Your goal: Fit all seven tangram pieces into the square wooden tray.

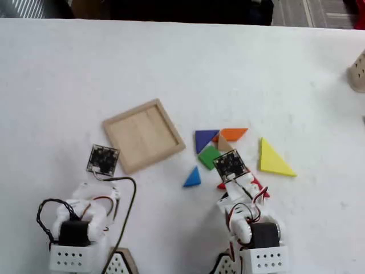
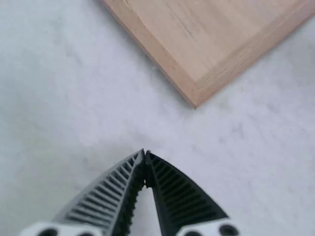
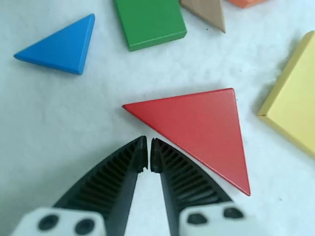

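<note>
White table [image 1: 274, 74] carries 7 loose pieces [image 1: 209, 155], all right of the empty tray [image 1: 144, 136]. Right gripper [image 3: 148, 147], jaws closed, sits just short of the red triangle [image 3: 197, 125], whose long edge runs obliquely past the tips. Left gripper [image 2: 145, 162], also closed, is near the tray's corner.

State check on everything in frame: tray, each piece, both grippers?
wooden tray: empty.
left gripper: shut, holding nothing.
right gripper: shut, holding nothing.
red triangle: flat, outside tray.
blue triangle: flat, outside tray.
green square: flat, outside tray.
tan triangle: outside tray.
orange piece: outside tray.
purple triangle: outside tray.
yellow triangle: outside tray.
</note>
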### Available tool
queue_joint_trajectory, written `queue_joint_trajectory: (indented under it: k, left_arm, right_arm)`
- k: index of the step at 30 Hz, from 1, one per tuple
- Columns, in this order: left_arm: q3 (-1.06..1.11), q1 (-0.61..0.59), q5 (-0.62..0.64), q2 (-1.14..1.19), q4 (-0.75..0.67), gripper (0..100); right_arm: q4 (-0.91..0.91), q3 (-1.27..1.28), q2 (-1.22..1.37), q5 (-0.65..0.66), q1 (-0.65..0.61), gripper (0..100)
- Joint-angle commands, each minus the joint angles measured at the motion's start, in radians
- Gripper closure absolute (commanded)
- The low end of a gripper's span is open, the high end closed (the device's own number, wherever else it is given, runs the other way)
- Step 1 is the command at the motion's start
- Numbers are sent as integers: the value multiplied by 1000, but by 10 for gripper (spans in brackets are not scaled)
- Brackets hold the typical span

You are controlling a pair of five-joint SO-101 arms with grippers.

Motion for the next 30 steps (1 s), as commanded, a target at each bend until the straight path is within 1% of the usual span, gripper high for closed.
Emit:
queue_joint_trajectory:
  k: [1,30]
  left_arm:
    - [-6,12,-2,-19,6,976]
    - [-25,12,-2,-19,-9,976]
  right_arm:
    - [-1,8,-7,6,2,980]
    - [-1,8,-7,6,7,978]
